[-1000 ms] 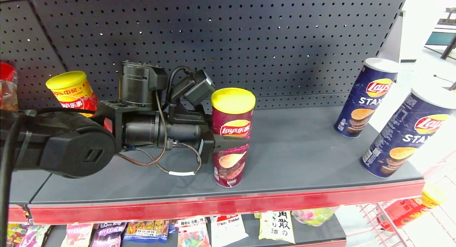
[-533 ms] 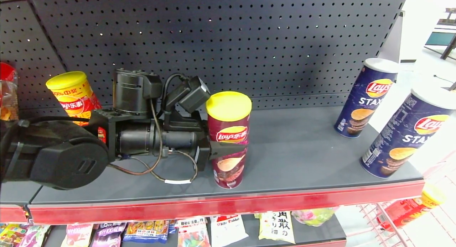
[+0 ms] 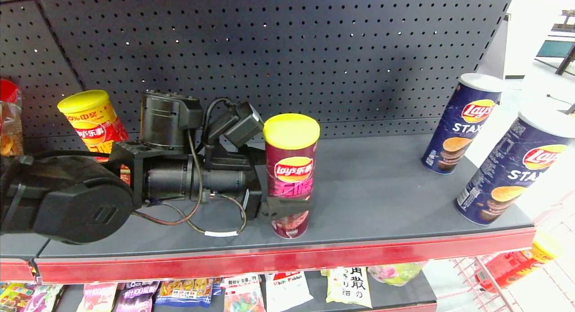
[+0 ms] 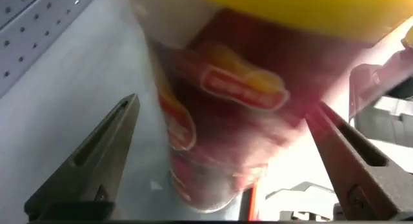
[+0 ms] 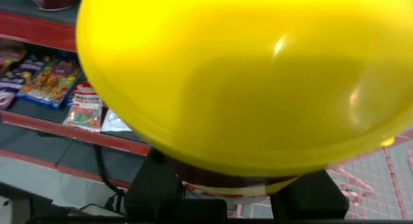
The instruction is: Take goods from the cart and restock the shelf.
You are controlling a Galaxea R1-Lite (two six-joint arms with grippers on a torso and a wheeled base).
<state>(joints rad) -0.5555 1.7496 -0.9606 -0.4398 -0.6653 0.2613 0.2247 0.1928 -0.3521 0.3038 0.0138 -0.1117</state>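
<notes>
A maroon chip can (image 3: 291,168) with a yellow lid stands upright on the grey upper shelf (image 3: 382,190). My left gripper (image 3: 287,209) reaches in from the left and sits low around the can, open. In the left wrist view the can (image 4: 226,127) stands between the spread fingers (image 4: 97,166) with gaps on both sides. My right gripper (image 5: 226,201) is shut on another maroon can with a yellow lid (image 5: 245,75), held over the pink cart (image 5: 393,179).
A yellow-lidded can (image 3: 92,118) stands behind my left arm. Two blue cans (image 3: 462,123) (image 3: 516,168) stand at the shelf's right end. Snack bags (image 3: 287,289) fill the lower shelf. A red can (image 3: 516,260) lies in the pink wire cart (image 3: 476,267) at lower right.
The left gripper set the maroon can down on the shelf, then slid lower along it with the fingers spread. The can now stands free and upright.
</notes>
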